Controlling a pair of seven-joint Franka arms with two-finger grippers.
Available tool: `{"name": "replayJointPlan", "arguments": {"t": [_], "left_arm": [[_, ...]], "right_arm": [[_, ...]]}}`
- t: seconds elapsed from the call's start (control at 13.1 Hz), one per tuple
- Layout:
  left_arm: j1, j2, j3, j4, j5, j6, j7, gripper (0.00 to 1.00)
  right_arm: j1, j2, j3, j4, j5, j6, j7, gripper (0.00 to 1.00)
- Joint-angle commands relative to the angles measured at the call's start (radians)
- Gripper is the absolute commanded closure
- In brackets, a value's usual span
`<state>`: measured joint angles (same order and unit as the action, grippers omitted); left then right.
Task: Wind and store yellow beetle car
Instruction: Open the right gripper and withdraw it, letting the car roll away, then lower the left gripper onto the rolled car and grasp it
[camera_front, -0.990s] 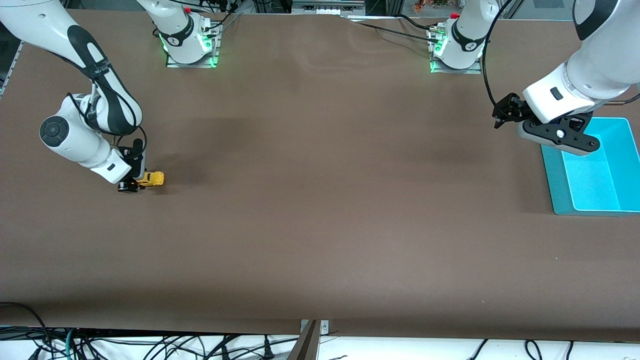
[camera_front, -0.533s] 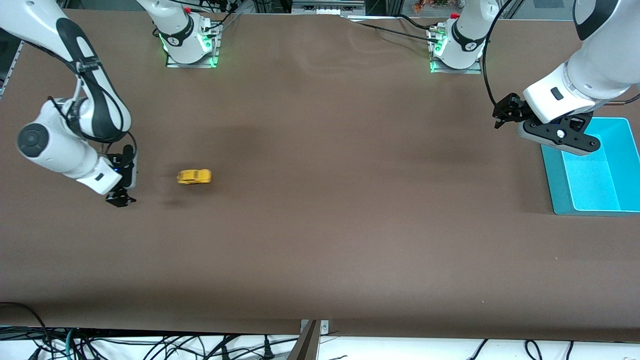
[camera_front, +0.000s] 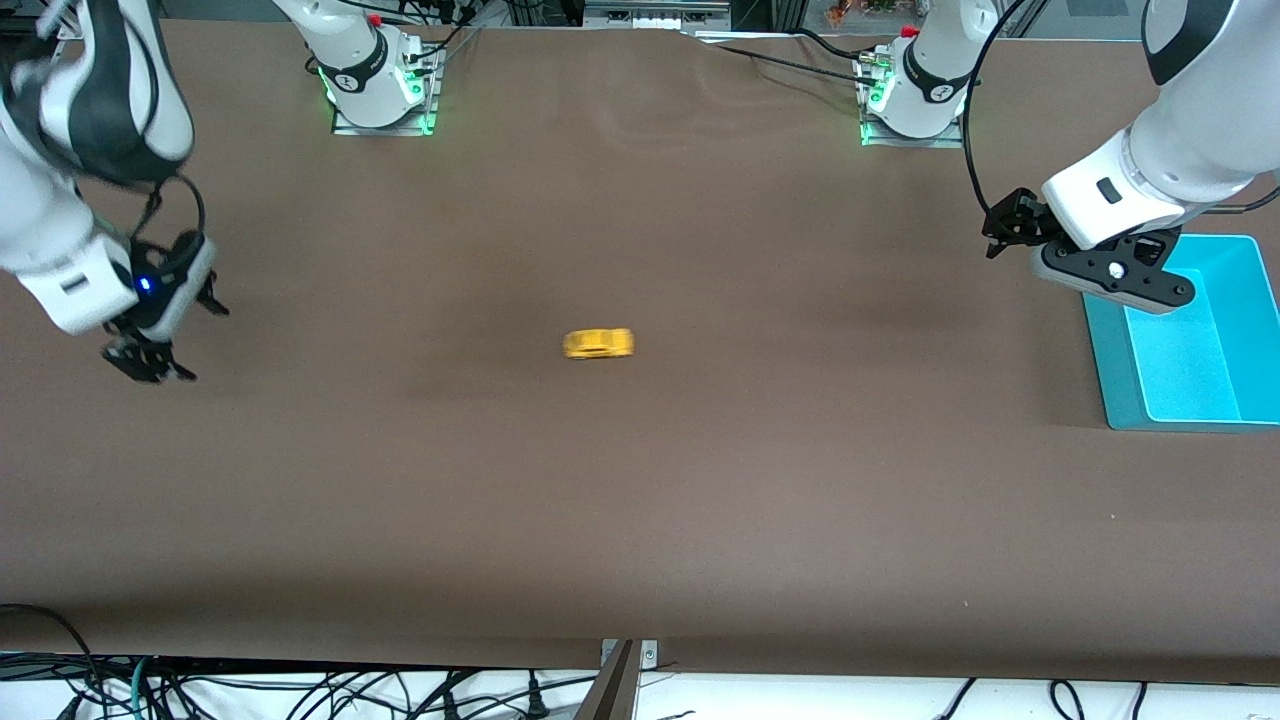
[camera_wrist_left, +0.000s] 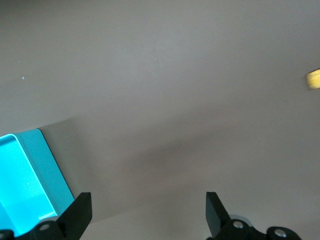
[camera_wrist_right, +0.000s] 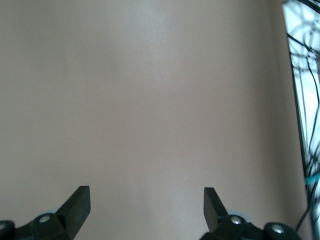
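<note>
The yellow beetle car (camera_front: 598, 344) sits free on the brown worktop (camera_front: 640, 480), near its middle. At nine o'clock from it, the right end effector (camera_front: 150, 362) hangs wide and empty. At three o'clock, the left end effector (camera_front: 1003, 228) waits wide beside the blue bin (camera_front: 1110, 380).

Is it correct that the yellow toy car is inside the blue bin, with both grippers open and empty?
Not quite. The front view shows the yellow toy car on the bare table near its middle, well apart from the blue bin, which sits at the left arm's end. The rest is correct: the left gripper beside the bin and the right gripper at the right arm's end are both open and empty.
</note>
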<state>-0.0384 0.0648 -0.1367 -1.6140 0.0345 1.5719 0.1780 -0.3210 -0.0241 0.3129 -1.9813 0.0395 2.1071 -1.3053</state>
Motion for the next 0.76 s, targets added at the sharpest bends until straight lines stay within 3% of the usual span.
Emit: {"name": "replayJointPlan", "arguments": {"t": [0.0,0.15,0.23,0.38,0.69], "left_arm": [[0.003,0.016,-0.001,0.013,-0.004,-0.021,0.113,0.0],[0.012,0.033,-0.001,0.006,-0.005,-0.042,0.233,0.0],[0.012,0.041,-0.001,0.003,-0.005,-0.071,0.253,0.0],[0.011,0.04,-0.001,-0.045,-0.005,-0.121,0.256,0.0],[0.012,0.01,-0.003,-0.173,-0.004,-0.054,0.432,0.0]], "right_arm": [[0.049,-0.071,-0.023,-0.008,0.016,-0.08,0.324,0.0],[0.095,-0.065,-0.049,0.056,0.013,-0.201,0.589,0.0],[0.165,-0.065,-0.09,0.077,0.014,-0.24,0.701,0.0],[0.204,-0.062,-0.121,0.085,0.013,-0.269,0.907,0.0],[0.204,-0.054,-0.136,0.085,0.016,-0.295,0.982,0.0]]}}
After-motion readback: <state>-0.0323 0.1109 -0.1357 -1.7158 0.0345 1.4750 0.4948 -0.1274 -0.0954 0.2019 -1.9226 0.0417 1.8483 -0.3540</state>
